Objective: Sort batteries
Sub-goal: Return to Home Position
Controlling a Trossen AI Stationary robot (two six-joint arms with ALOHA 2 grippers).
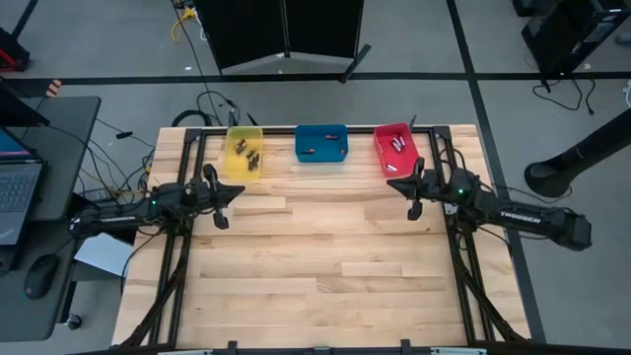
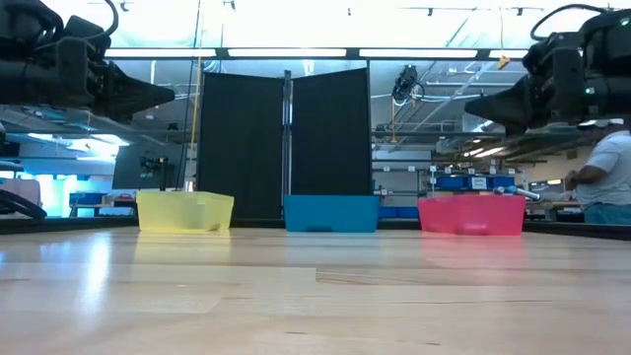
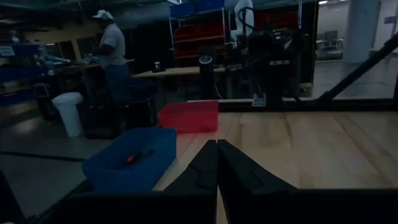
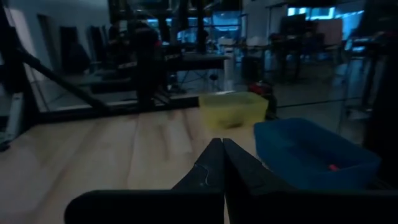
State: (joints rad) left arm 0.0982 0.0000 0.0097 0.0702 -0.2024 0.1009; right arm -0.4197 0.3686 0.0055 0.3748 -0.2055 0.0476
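Three bins stand in a row at the table's far edge. The yellow bin (image 1: 237, 166) holds several dark batteries (image 1: 251, 156). The blue bin (image 1: 333, 138) holds a reddish-ended battery (image 3: 134, 156). The red bin (image 1: 383, 158) holds batteries (image 1: 397, 145) too. My left gripper (image 3: 217, 144) hangs shut and holds nothing above the table's left side, near the yellow bin, and points level toward the right. My right gripper (image 4: 222, 142) hangs shut and holds nothing above the right side, near the red bin, and points level toward the left.
The wooden tabletop (image 1: 315, 256) stretches from the bins to the near edge. A black frame rail (image 1: 296, 128) runs behind the bins. A person (image 2: 603, 177) stands in the room beyond the table's right side.
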